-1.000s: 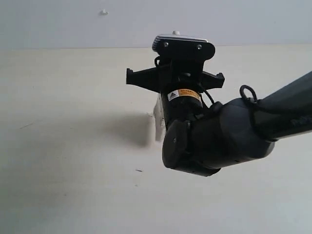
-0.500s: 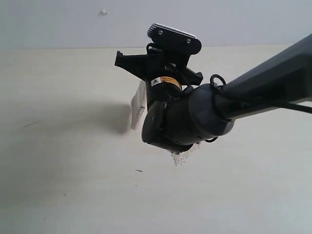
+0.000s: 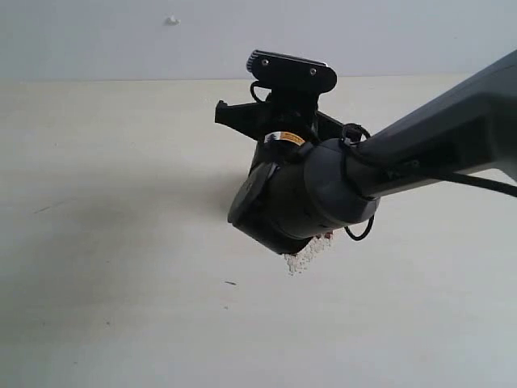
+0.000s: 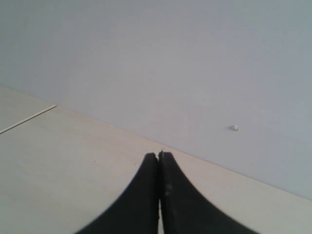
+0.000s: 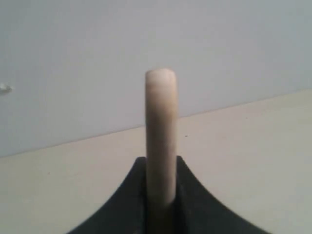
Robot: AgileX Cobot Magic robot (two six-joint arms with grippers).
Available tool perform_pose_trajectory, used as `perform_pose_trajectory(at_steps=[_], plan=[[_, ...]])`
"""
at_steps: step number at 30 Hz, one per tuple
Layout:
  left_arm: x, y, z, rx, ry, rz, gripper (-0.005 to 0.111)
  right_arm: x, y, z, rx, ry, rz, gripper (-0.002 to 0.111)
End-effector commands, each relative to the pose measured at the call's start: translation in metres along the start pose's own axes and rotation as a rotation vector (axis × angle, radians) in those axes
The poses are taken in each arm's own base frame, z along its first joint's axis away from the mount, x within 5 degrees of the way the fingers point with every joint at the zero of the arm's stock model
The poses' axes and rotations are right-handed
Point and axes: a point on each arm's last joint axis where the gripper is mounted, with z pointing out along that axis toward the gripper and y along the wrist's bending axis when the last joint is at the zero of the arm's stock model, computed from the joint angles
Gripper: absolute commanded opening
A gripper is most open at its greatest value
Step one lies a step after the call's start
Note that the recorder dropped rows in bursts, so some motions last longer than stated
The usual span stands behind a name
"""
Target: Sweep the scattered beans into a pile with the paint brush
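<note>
A small patch of pale grit and reddish-brown beans (image 3: 306,254) shows on the table just under my right arm's wrist (image 3: 295,198); the rest of it is hidden by the arm. In the right wrist view, my right gripper (image 5: 161,159) is shut on the cream wooden handle of the paint brush (image 5: 161,112), which stands edge-on between the jaws. The ferrule and bristles are out of sight in every view. My left gripper (image 4: 159,154) is shut with nothing in it, over bare table near the wall.
The pale table (image 3: 113,242) runs back to a grey wall (image 3: 97,40) with a small white fitting (image 3: 171,19) on it. A tiny dark speck (image 3: 230,283) lies on the table in front of the arm.
The right wrist swung left and then partly back to the right, tilting over. The bristles seen beside it earlier are now hidden. The grit patch has come into view beneath it.
</note>
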Motion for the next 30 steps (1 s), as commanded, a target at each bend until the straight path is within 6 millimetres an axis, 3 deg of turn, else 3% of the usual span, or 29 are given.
perform_pose_trajectory(at_steps=[1, 7, 13, 18, 22, 25, 30], plan=[[0.001, 0.0, 0.0, -0.002, 0.007, -0.004, 0.0, -0.005, -0.007, 0.002, 0.08, -0.027, -0.027, 0.0], [0.001, 0.0, 0.0, -0.002, 0.007, -0.004, 0.0, -0.017, 0.0, -0.001, 0.009, -0.067, 0.026, 0.0], [0.001, 0.0, 0.0, -0.002, 0.007, -0.004, 0.0, -0.049, 0.003, -0.009, -0.044, -0.104, 0.142, 0.0], [0.001, 0.0, 0.0, -0.002, 0.007, -0.004, 0.0, -0.079, 0.0, -0.02, -0.09, -0.162, 0.086, 0.0], [0.001, 0.0, 0.0, -0.002, 0.007, -0.004, 0.0, -0.095, -0.022, -0.025, -0.131, -0.214, 0.03, 0.0], [0.001, 0.0, 0.0, -0.002, 0.007, -0.004, 0.0, -0.103, -0.051, -0.02, -0.192, -0.228, -0.023, 0.0], [0.001, 0.0, 0.0, -0.002, 0.007, -0.004, 0.0, -0.116, -0.088, 0.001, -0.486, -0.244, -0.121, 0.0]])
